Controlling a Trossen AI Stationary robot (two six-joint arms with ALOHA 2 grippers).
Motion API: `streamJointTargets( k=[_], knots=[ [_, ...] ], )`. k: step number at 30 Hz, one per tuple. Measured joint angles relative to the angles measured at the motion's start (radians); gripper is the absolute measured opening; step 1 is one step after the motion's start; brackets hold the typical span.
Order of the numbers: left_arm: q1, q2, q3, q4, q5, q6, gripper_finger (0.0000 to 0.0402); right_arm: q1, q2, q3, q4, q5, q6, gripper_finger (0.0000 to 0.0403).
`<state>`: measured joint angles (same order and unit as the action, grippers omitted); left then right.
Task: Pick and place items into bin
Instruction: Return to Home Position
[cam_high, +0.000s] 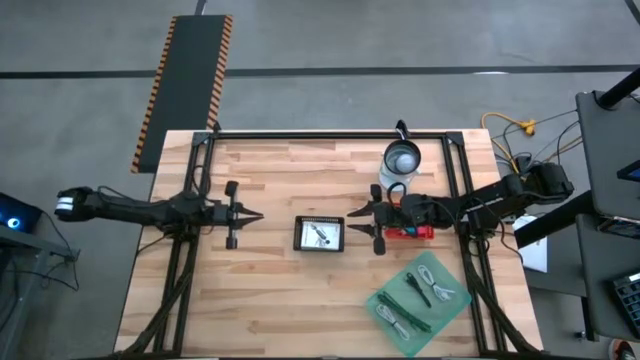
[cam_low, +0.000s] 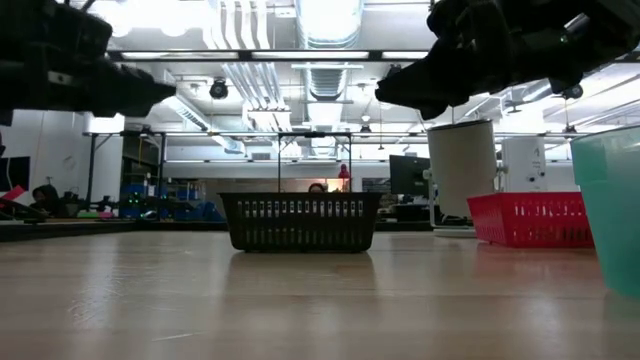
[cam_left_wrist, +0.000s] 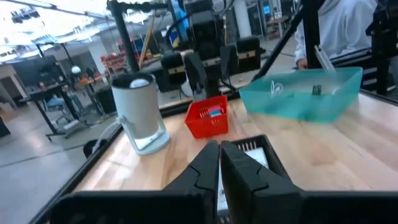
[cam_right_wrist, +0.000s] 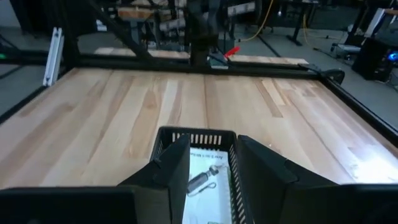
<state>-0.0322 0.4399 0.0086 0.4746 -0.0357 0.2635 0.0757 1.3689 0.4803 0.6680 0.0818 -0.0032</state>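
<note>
The left gripper hangs over the pale wooden surface, to the left of the black mesh plastic bin at mid-table. Its fingers are pressed together to a point and hold nothing. The right gripper hangs just right of the same bin, facing it. Its fingers stand well apart with nothing between them, and the bin shows through the gap in the right wrist view.

Inside the black bin lies a white printed card with a small metallic piece resting on it.

A small red mesh basket sits under the right arm, just behind its gripper, with something blue in it that I cannot make out. A white cylindrical container stands beyond the basket, nearer the far edge of the surface.

The translucent teal plastic bin sits turned at an angle near the front right corner, well apart from both grippers. It holds coiled white cables — one coil toward its far side, another toward its near side — and a dark stick between them.

In the left wrist view a person in a white top stands past the teal bin, off the surface.
</note>
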Motion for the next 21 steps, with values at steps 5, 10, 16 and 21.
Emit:
streamJointTargets(
  k=[5, 10, 16, 21],
  knots=[
    [0.000, -0.132, 0.000, -0.172, -0.006, -0.049, 0.0000, 0.003, 0.000, -0.036, 0.079, -0.005, -0.012, 0.0103],
    [-0.001, -0.253, 0.000, -0.285, -0.008, -0.073, 0.0000, 0.003, -0.026, -0.126, 0.271, -0.012, -0.025, 0.0076],
    [-0.001, -0.372, 0.000, -0.426, -0.008, -0.083, 0.0000, 0.003, -0.223, -0.275, 0.316, -0.014, 0.013, 0.0047],
    [-0.001, -0.414, 0.000, -0.450, -0.003, -0.099, 0.0000, 0.007, -0.426, -0.396, 0.314, -0.003, 0.025, 0.0031]
  ],
)
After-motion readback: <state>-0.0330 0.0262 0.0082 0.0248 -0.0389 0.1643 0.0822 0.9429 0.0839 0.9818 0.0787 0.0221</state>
